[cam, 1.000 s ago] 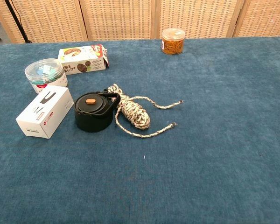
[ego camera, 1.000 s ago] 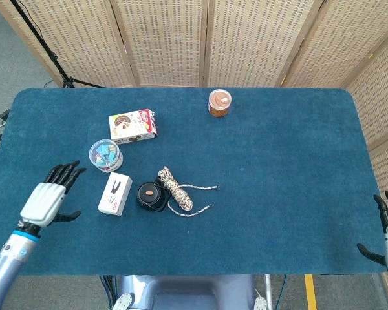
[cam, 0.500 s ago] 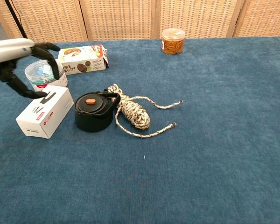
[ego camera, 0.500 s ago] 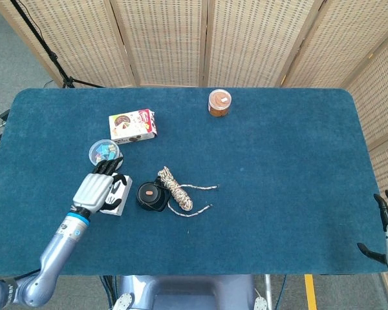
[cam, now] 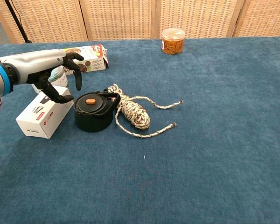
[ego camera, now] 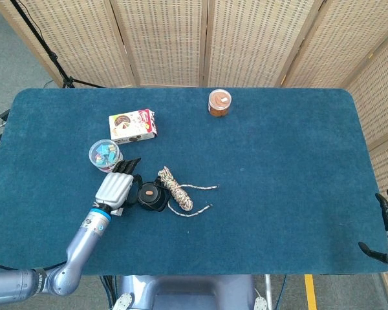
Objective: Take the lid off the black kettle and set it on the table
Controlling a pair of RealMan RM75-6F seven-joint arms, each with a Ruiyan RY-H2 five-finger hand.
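With fingers spread and nothing held, the left hand hovers over the white box, just left of the black kettle, so it should drift right and pinch the lid's orange knob from directly above, lifting straight up

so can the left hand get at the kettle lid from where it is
Probably yes. The left hand hovers open just left of the kettle, and the lid with its orange knob is bare on top. The handle and rope lie on the far side.
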